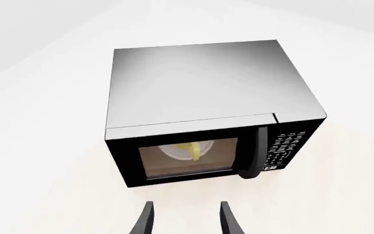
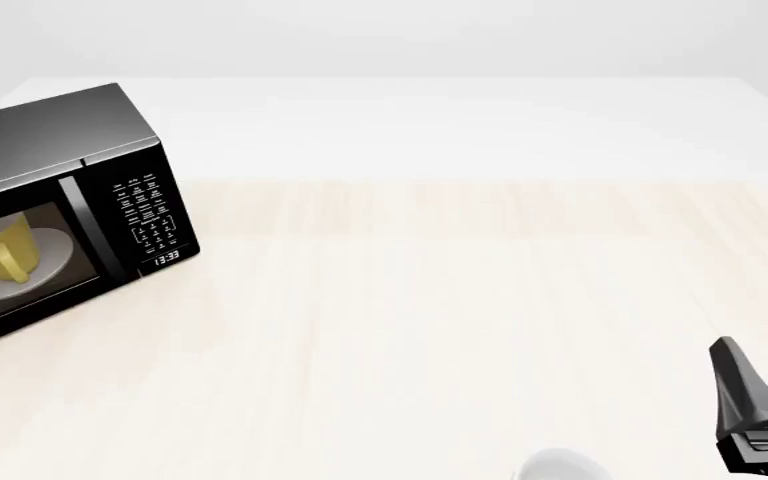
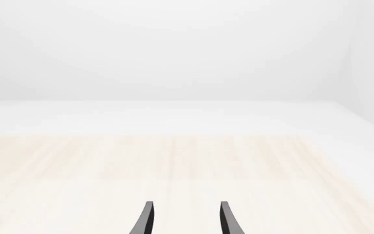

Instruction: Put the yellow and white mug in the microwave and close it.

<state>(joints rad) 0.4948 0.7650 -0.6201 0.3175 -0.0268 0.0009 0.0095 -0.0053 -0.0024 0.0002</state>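
The black microwave stands at the table's far left with its door shut. Through the glass window I see the yellow and white mug sitting on the white turntable plate. In the left wrist view the microwave fills the middle, the mug shows behind the window, and my left gripper hovers open, above and in front of the door, holding nothing. My right gripper is open and empty too, and in the front view the right gripper sits low at the near right, far from the microwave.
A plain white rounded vessel peeks in at the near edge of the front view, left of the right gripper. The microwave's keypad and clock display face the table's middle. Light wooden tabletop stretches between microwave and right arm.
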